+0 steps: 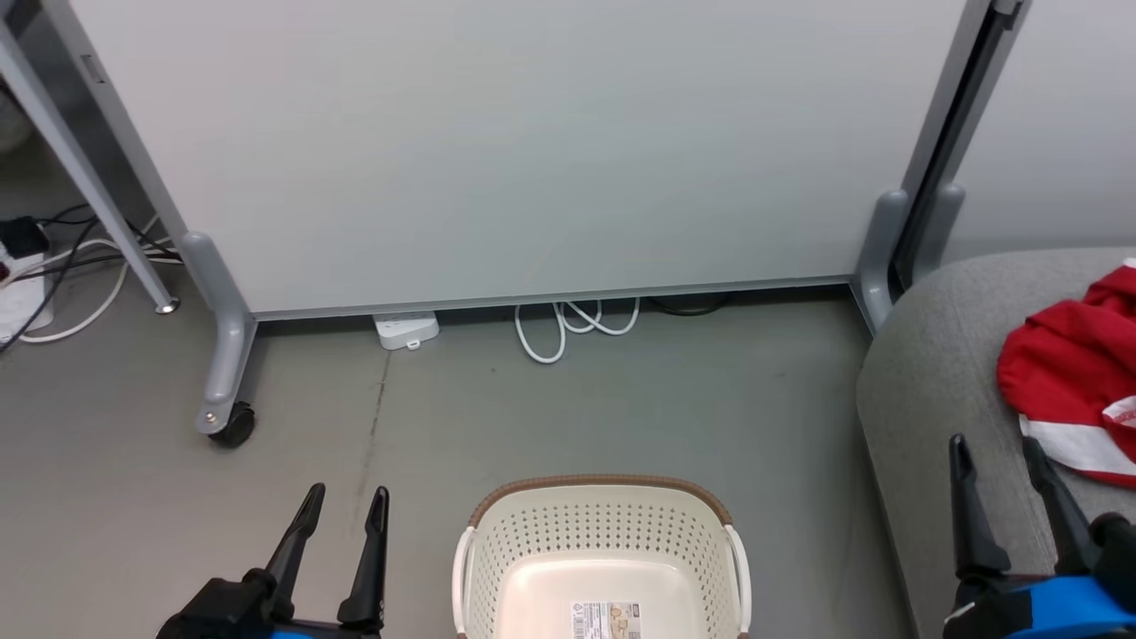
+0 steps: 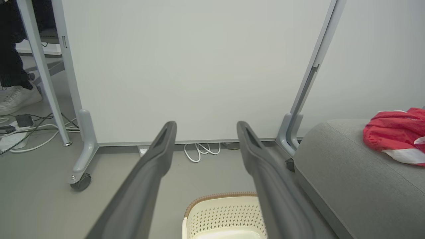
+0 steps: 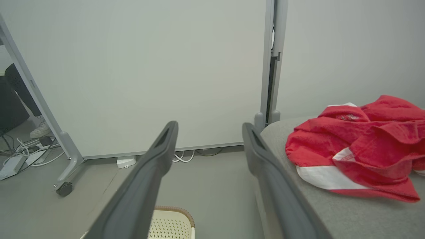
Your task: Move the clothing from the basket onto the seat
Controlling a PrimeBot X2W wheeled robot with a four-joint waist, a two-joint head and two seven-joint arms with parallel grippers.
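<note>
Clothing (image 1: 1065, 373) lay crumpled on seat (image 1: 941, 382), 3 o'clock in head view. Basket (image 1: 603, 524) at 6 o'clock on floor (image 1: 532, 417). Left end effector (image 1: 348, 490) at 7 o'clock, right end effector (image 1: 993, 441) at 4 o'clock over seat; both spread wide, gripping nothing.

floor (image 1: 621, 399): grey | partition (image 1: 515, 142): pale, castor (image 1: 234, 426) | beneath: white cable (image 1: 568, 324), power strip (image 1: 406, 330)

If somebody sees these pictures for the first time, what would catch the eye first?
The bright red garment with white stripes, lying crumpled on the grey seat at the right. Next, the cream perforated basket on the floor at bottom centre; only a label shows inside.
</note>
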